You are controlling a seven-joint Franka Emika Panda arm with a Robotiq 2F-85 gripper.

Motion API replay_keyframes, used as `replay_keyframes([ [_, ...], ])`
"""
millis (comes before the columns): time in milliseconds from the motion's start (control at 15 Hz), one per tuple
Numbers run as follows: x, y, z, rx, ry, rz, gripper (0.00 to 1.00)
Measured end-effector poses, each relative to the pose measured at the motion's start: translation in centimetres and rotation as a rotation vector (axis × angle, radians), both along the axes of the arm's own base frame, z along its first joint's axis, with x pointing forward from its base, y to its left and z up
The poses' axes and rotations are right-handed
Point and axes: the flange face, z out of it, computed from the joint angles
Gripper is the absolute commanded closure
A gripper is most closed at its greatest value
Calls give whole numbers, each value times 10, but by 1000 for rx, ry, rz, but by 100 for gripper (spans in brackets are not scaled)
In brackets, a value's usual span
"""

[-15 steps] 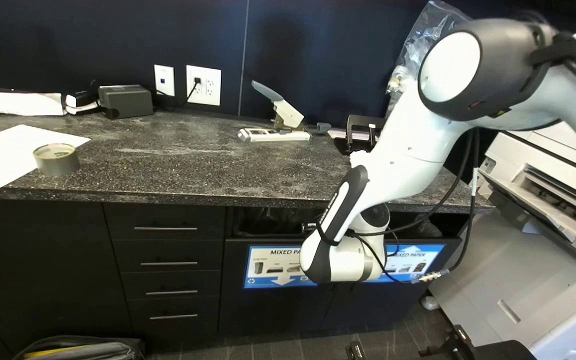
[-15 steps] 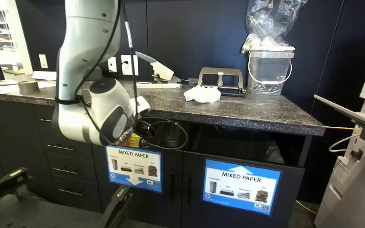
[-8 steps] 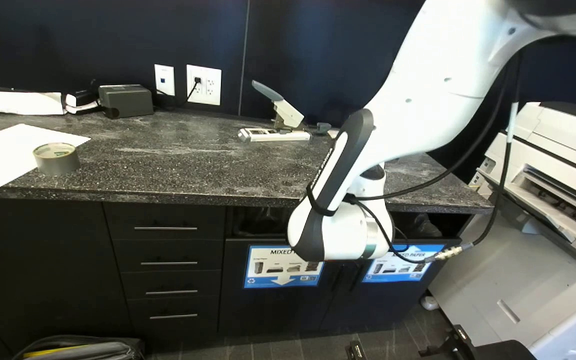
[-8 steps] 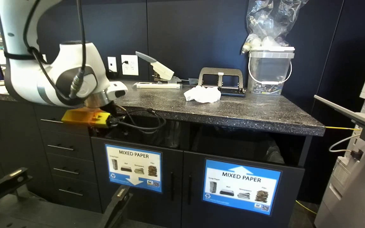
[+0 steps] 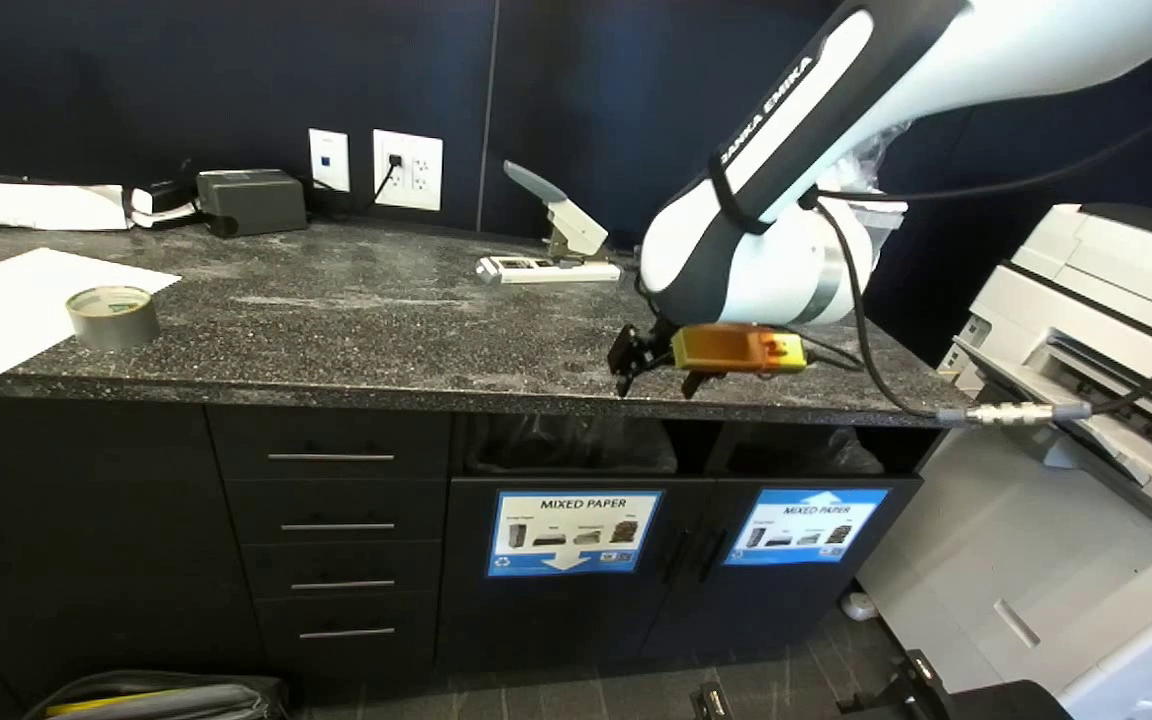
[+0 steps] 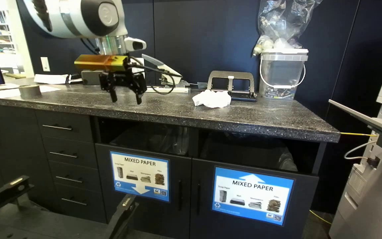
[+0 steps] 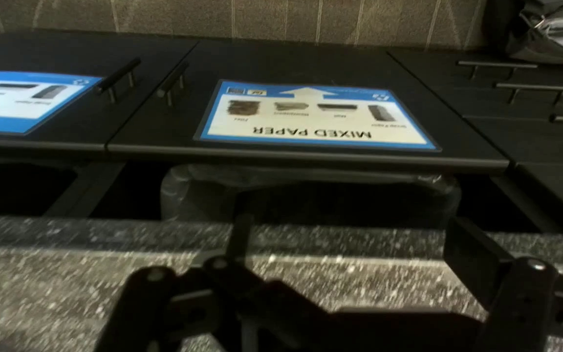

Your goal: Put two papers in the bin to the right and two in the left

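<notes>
One white crumpled paper (image 6: 212, 99) lies on the counter in front of the hole punch; in an exterior view the arm hides it. My gripper (image 6: 126, 100) is open and empty, above the counter's front edge over the left bin; it also shows in an exterior view (image 5: 656, 390) and the wrist view (image 7: 350, 227). The left bin (image 6: 179, 142), with a clear liner, sits under the counter behind a MIXED PAPER door. It also shows in the wrist view (image 7: 179, 198). The right bin (image 6: 287, 161) sits beside it. The insides of both bins are too dark to see.
On the counter (image 5: 356, 340) stand a stapler (image 6: 167, 74), a hole punch (image 6: 232, 81), a clear bucket (image 6: 282, 74), a tape roll (image 5: 113, 318) on flat white sheets (image 5: 6, 300), and a grey box (image 5: 252, 203). A printer (image 5: 1086, 400) stands at the right.
The arm has risen from low at the left bin's opening to above the counter edge. The gripper, hidden before, is now visible. The crumpled paper has not moved.
</notes>
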Motion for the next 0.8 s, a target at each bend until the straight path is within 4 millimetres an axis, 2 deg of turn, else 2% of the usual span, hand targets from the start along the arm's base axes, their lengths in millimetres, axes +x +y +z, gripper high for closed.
replay_keyframes([
  [200,37,-40,55,-5,-85,-48,0],
  [400,72,-93,89,12,-162,-148,0],
  [600,107,-139,96,19,-203,-274,0],
  [800,142,-162,80,25,-195,-378,0],
])
